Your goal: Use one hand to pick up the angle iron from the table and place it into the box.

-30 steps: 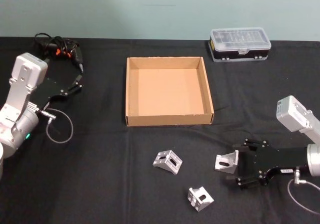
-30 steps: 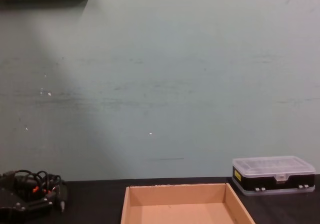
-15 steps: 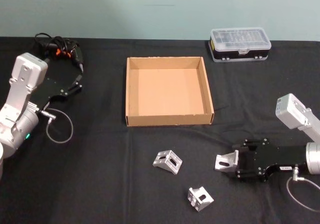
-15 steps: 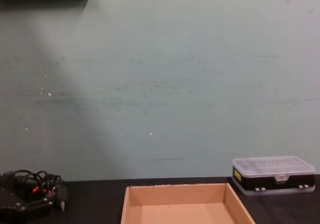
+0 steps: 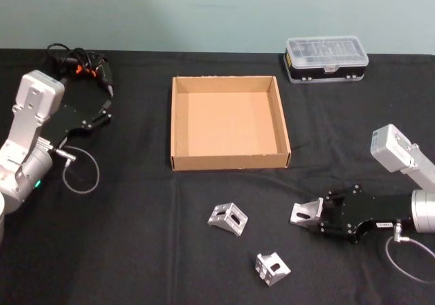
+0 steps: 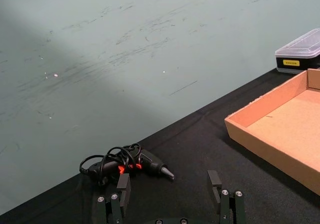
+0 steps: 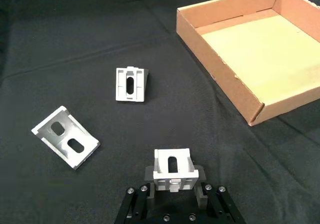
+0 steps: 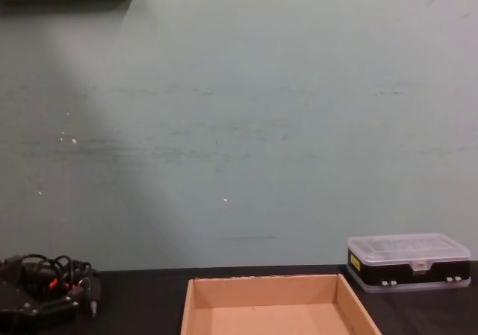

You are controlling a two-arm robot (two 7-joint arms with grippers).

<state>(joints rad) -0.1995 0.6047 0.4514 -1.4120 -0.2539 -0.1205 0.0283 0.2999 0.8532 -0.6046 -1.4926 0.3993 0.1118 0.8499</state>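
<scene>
angle iron (image 5: pixel 306 210) sits lower right in the head view, below and right of the box's near right corner, clamped between the jaws of the right gripper (image 5: pixel 318 217). cannot tell if it is off the table (image 5: pixel 136 244) yet. in the right wrist view the fingers pinch only its rear edge and most of it sticks out forward, so the grip looks shallow. risk: the part twists or slips out on the lift or the swing, bare metal on a small contact.

box (image 5: pixel 230 162) is at frame centre, up and left, well apart from the gripper. its walls are low, but a low carry could clip the near wall or corner and shove the light cardboard. an early release drops the part short of the box.

second bracket (image 5: pixel 228 219) and third bracket (image 5: pixel 272 269) lie lower centre, left of the gripper, and a low sweep left could knock them.

left gripper (image 5: pixel 102 111) is parked upper left, fingers apart, beside a corded tool (image 5: pixel 80 67).
</scene>
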